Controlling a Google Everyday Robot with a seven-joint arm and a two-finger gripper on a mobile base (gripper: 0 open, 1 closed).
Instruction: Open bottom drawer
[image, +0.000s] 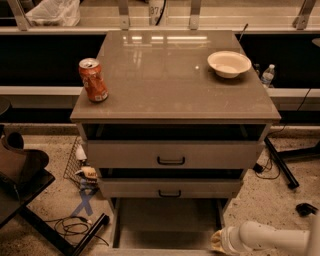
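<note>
Speckled beige floor (45, 210) runs round a low cabinet whose smooth grey-brown top (170, 85) catches pale reflections of ceiling light near its far edge. On that top an orange soda can (93, 80) stands upright near the left front corner, and a white bowl (229, 63) sits well apart from it towards the right rear. Behind the cabinet a long shelf crosses the room, with a crumpled plastic bag (54, 11) on its upper level at the left and a small water bottle (267, 75) standing just beyond the cabinet's right side. A blue tape cross (85, 202) marks the floor left of the cabinet, with black cables (70, 227) coiled near it and a dark chair (20, 172) at the left edge. Below the top drawer (172, 154) and the middle drawer (170, 188), each with a black bar handle, the bottom drawer (166, 222) is pulled well out towards the camera, its plain grey inside in view. The white arm (270, 237) comes in low from the right, and the gripper (216, 242) sits by the drawer's right front corner; whether it is spread or closed cannot be told.
</note>
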